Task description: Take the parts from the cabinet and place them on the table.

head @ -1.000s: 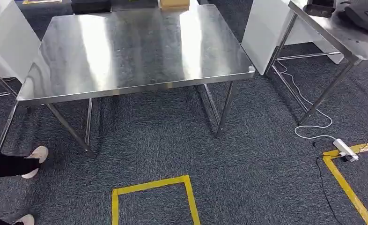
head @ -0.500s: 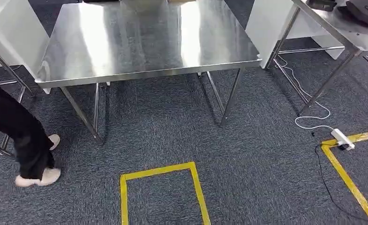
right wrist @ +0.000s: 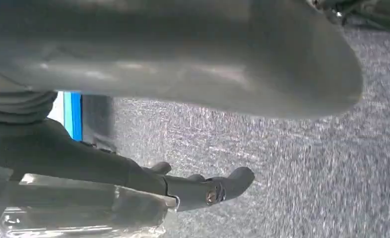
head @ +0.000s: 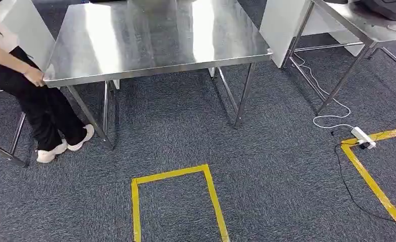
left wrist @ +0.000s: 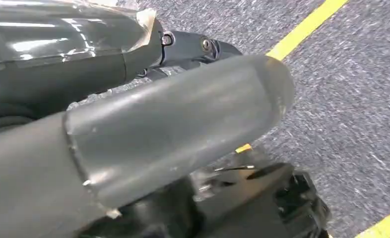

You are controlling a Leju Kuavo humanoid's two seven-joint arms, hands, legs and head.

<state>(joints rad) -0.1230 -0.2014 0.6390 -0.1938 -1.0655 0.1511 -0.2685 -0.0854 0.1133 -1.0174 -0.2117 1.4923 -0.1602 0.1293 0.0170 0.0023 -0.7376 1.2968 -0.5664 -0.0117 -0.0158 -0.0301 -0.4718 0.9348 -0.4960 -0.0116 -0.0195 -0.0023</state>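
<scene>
Head view: table (head: pixel 150 40) top edge cropped

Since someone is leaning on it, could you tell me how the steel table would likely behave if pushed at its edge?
The steel table probably slides rather than tips: its legs splay wide on carpet. Its polished top looks slippery and stiff. The person's hand at its corner suggests it holds steady.

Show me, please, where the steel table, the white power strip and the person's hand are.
table (head: pixel 150 35), head view, on its bare steel top.
power strip (head: pixel 362 136), head view, on its white body.
person's hand (head: pixel 35 76), head view, on the hand at the table's corner.
</scene>
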